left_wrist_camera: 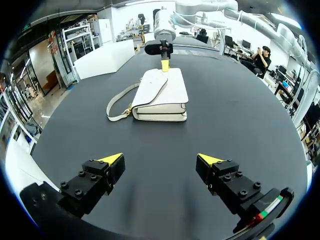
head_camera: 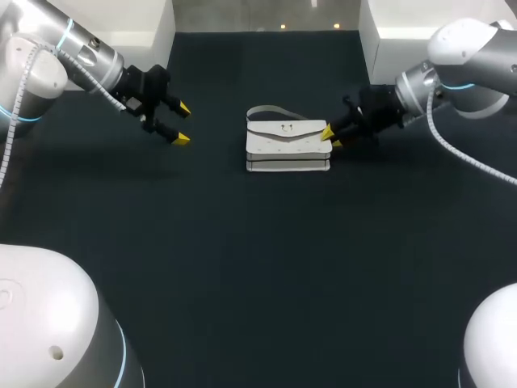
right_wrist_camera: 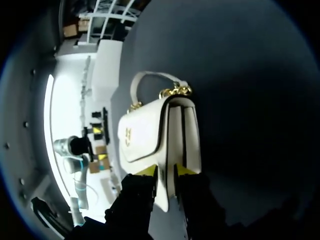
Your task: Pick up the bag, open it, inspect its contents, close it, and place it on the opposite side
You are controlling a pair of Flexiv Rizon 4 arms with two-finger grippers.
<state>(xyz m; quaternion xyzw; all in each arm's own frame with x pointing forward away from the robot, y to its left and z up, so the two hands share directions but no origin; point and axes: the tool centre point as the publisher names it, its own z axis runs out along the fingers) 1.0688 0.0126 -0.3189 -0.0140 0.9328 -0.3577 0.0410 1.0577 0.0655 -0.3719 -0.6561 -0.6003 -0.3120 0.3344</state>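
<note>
Dark matting covered the table (head_camera: 258,267), with nothing on it but the one thing I was after. My right gripper (right_wrist_camera: 166,171) was at the right end of the bag (head_camera: 287,149), its yellow tips drawn in to a narrow gap with the bag's end edge between them. As far as I could judge, both fingers pressed on it, so I took it as a pinch. The bag lay flat, a little beyond the middle of the table, its flap (head_camera: 283,129) down and closed. Its strap (head_camera: 271,111) looped out on the far side. Further left, well apart from the bag, my left gripper (head_camera: 182,123) hung above the table. Its fingers were spread wide and held nothing, and they pointed towards the bag.

I judged this to be the very first step, the pick-up, with the bag not yet off the surface. The next move called for a firm hold at that end and a lift. It also called for the left gripper to come in to steady the body or take the flap, since one pinch at an end would let the bag swing.
</note>
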